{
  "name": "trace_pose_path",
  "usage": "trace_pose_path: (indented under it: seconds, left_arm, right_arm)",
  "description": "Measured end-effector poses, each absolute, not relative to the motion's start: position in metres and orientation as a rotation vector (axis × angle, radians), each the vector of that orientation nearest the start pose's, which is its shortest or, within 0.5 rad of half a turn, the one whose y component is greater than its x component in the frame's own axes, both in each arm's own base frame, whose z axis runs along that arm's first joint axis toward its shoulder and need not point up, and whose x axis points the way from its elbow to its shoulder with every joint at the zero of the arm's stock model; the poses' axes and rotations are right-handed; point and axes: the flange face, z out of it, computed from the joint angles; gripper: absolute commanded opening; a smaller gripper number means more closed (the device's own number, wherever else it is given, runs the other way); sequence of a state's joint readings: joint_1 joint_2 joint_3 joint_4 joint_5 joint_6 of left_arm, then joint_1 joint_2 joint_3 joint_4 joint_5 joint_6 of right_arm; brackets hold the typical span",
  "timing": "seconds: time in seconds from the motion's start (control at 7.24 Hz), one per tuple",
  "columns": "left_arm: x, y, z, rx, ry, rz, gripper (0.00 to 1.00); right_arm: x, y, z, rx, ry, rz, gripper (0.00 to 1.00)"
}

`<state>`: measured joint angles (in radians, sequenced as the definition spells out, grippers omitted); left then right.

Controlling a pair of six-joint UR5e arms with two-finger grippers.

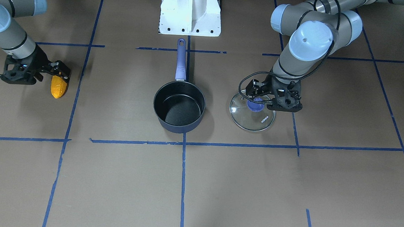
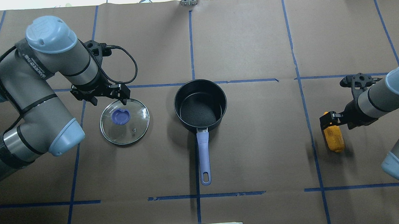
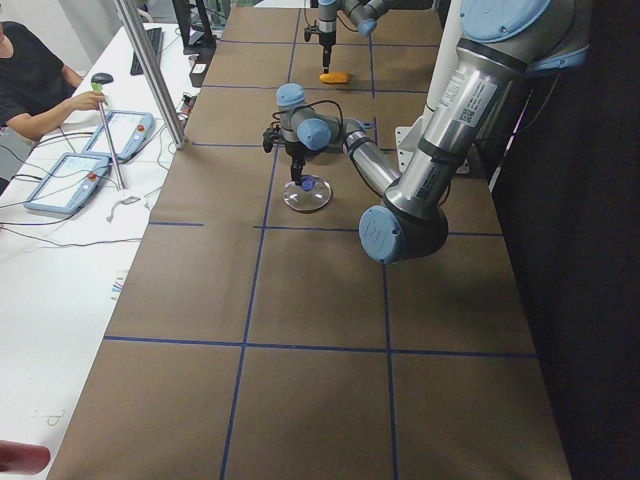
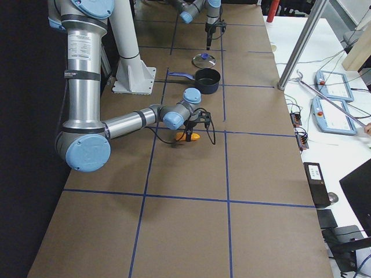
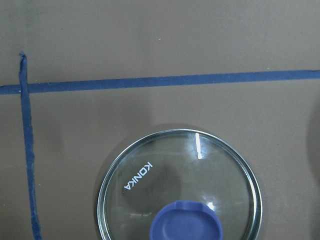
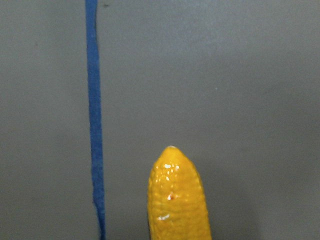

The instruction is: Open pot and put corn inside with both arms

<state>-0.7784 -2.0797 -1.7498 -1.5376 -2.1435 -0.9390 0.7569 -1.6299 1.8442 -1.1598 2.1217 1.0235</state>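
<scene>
The pot (image 2: 201,105) stands open in the middle, its black inside empty, its lavender handle (image 2: 204,156) pointing toward the robot base. The glass lid (image 2: 125,121) with the purple knob (image 2: 120,116) lies flat on the table to the pot's left. It fills the bottom of the left wrist view (image 5: 180,190). My left gripper (image 1: 259,99) hangs just over the knob, jaws apart, holding nothing. My right gripper (image 2: 330,118) hangs open over the far end of the corn (image 2: 334,138). The corn (image 1: 58,87) lies at table level, far right of the pot.
The white base stand (image 1: 190,12) sits behind the pot handle. Blue tape lines (image 2: 191,46) divide the brown table into squares. In the side views an operator (image 3: 30,85) and tablets (image 4: 330,95) are at a white bench beside the table.
</scene>
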Motion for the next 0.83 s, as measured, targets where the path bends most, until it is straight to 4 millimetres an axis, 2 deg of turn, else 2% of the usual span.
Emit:
trace_pose_path:
  seconds: [0.14,0.41,0.55,0.83]
  left_arm:
    - [0.395,-0.509,0.288,-0.011,0.849,0.045,1.0]
    - [0.389,-0.51,0.284,-0.006,0.859,0.041,1.0]
    - [0.385,-0.509,0.281,0.0,0.865,0.04,1.0]
    - [0.371,-0.508,0.271,0.015,0.882,0.034,1.0]
  right_arm:
    - [-0.304,-0.386,0.52,-0.069,-0.795,0.012,0.92]
    - [-0.307,-0.379,0.528,-0.087,-0.782,0.004,0.2]
    - [-0.308,-0.378,0.528,-0.088,-0.782,0.002,0.05]
    - [-0.308,-0.379,0.524,-0.081,-0.788,-0.001,0.02]
